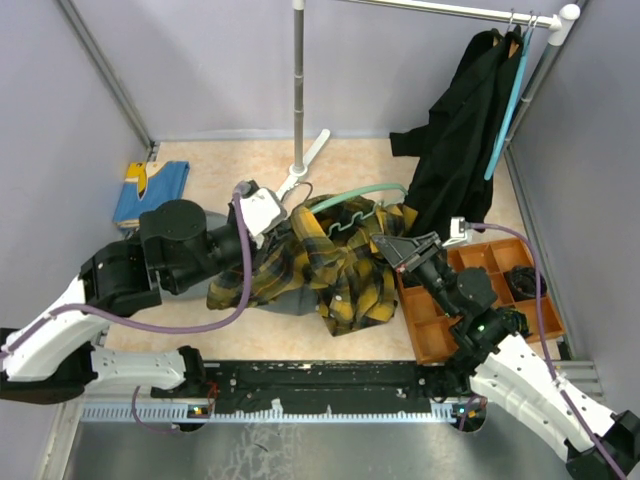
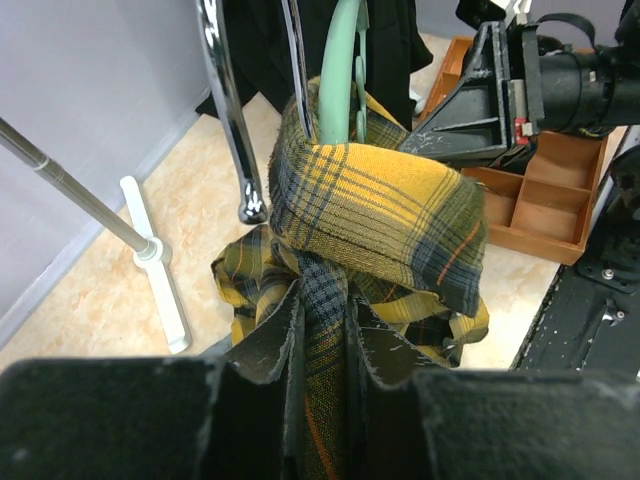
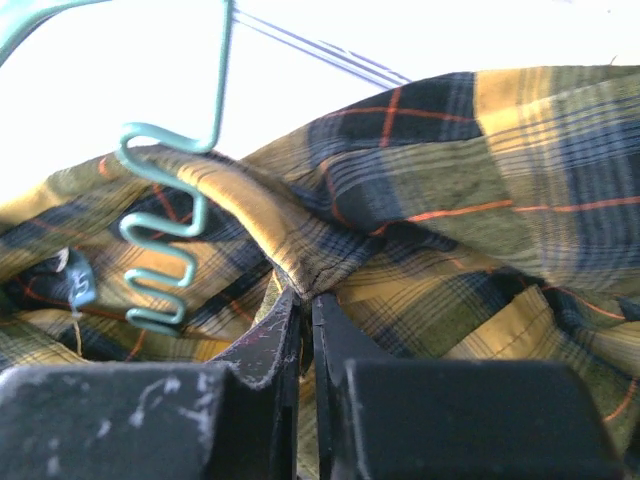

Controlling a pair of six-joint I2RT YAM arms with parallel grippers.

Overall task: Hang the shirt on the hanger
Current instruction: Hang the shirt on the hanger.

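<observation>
A yellow and navy plaid shirt (image 1: 335, 270) is held up bunched in the air between both arms. The pale teal hanger (image 1: 362, 194) sits at its far edge, wavy bar (image 1: 345, 222) partly inside the cloth. My left gripper (image 1: 272, 226) is shut on a bunched strip of the shirt (image 2: 380, 200), the fabric pinched between its fingers (image 2: 270, 340), and the hanger (image 2: 340, 70) rises just beyond. From the right, my right gripper (image 1: 392, 246) is shut on a folded edge of the shirt (image 3: 480, 160), beside the hanger's wavy bar (image 3: 165, 250).
A chrome rack pole (image 1: 298, 80) with a white foot (image 1: 308, 158) stands behind the shirt. A black garment (image 1: 460, 130) and a smooth teal hanger (image 1: 506, 110) hang from the rail at back right. An orange compartment tray (image 1: 500, 262) lies right; folded blue cloth (image 1: 150, 190) lies left.
</observation>
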